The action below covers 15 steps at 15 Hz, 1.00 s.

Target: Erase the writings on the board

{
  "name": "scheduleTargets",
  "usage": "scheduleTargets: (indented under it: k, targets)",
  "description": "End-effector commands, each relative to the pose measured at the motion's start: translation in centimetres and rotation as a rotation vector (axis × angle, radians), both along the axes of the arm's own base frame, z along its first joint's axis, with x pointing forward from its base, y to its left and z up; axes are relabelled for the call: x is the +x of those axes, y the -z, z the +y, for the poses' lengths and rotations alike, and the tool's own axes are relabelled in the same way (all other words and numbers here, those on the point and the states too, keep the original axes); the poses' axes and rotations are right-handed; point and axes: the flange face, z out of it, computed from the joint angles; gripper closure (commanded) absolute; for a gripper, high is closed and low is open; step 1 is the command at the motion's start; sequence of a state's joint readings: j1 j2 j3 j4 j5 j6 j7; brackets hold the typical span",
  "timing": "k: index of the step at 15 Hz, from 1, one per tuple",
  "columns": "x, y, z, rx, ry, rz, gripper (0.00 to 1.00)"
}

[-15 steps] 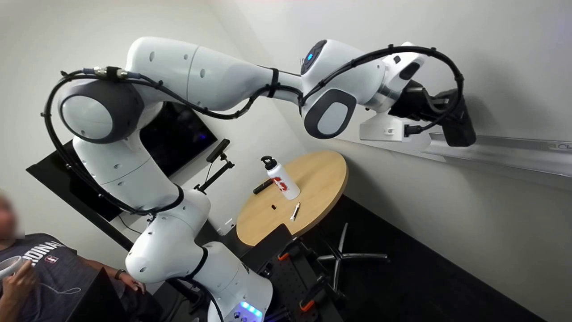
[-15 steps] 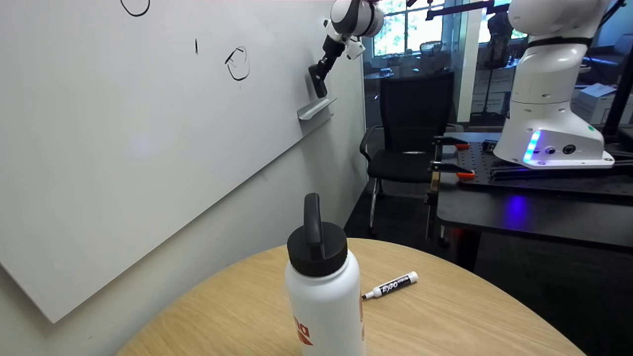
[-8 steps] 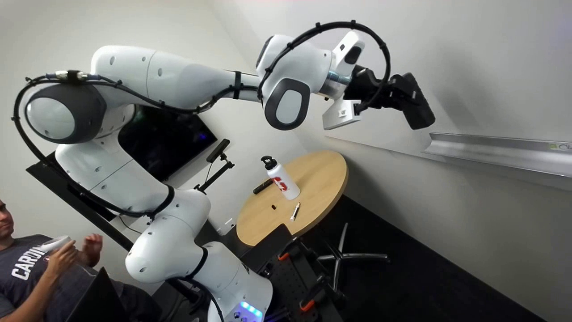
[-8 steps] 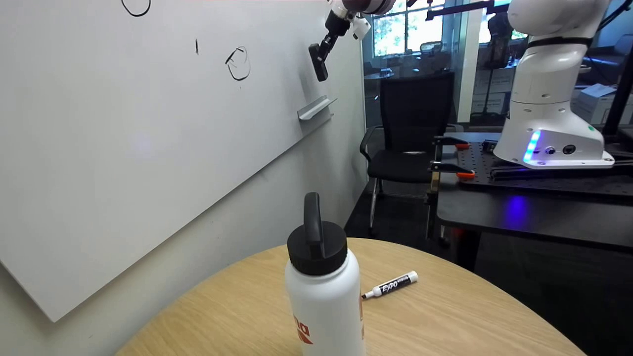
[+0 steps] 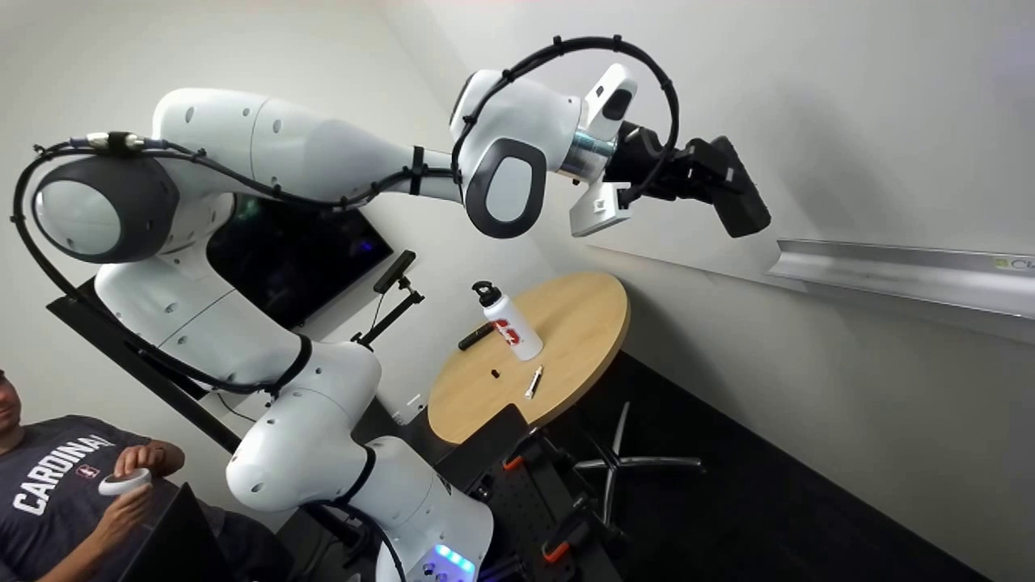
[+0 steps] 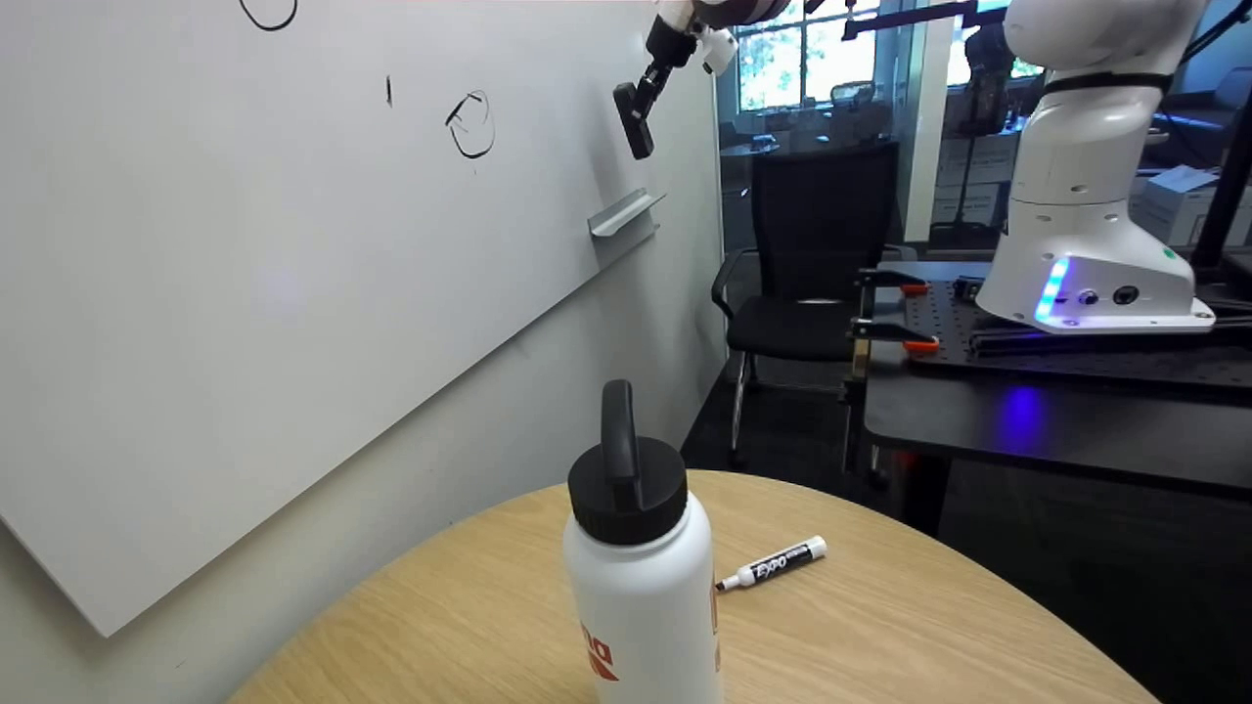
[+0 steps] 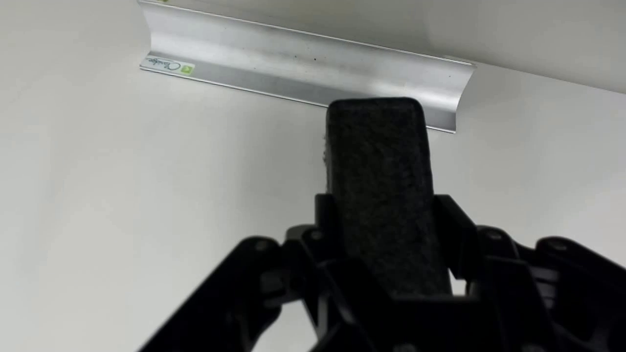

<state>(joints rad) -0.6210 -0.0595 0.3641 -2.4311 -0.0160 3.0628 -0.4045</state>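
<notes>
The white board [image 6: 245, 244] fills the wall and also shows in the wrist view [image 7: 122, 171]. Its thin dark writings are an open loop [image 6: 458, 110], a short stroke [image 6: 388, 91] and an arc [image 6: 268, 29] cut by the frame's top edge. No writings show in the wrist view. My gripper [image 7: 386, 220] is shut on a black block eraser [image 7: 379, 146], with one finger on each side. In both exterior views the eraser [image 5: 740, 187] [image 6: 634, 122] is tilted, held off the board above the ledge [image 5: 906, 275], to the right of the loop.
The silver-white ledge [image 7: 303, 58] juts from the board's lower part. A round wooden table [image 6: 440, 606] holds a white bottle [image 6: 641, 606], a marker [image 6: 773, 565] and a dark remote-like object [image 5: 475, 336]. A black chair [image 6: 822, 215] stands near the board. A person [image 5: 73, 485] sits beside the arm.
The gripper has lifted the eraser up from the ledge and drawn it back from the board, mostly in the first half second. The person's hands have moved.
</notes>
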Motion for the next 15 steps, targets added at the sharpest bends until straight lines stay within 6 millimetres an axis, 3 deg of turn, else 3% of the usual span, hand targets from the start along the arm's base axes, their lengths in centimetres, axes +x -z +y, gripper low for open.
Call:
scheduleTargets:
  k: [1, 2, 3, 5, 8, 11, 15]
  targets:
    - [0.0, 0.1, 0.1, 0.000, 0.001, 0.002, 0.47]
    - [0.0, 0.1, 0.0, 0.000, 0.001, 0.002, 0.47]
    - [-1.0, 0.2, -2.6, 0.009, 0.066, 0.000, 0.72]
    - [-2.8, 0.2, -7.2, 0.037, 0.201, 0.008, 0.72]
    - [-3.7, -1.1, -8.5, 0.055, 0.283, -0.012, 0.72]
    - [-3.0, -2.2, -5.7, 0.030, 0.237, -0.021, 0.72]
    - [-1.1, -3.6, 0.9, 0.012, 0.105, -0.017, 0.72]
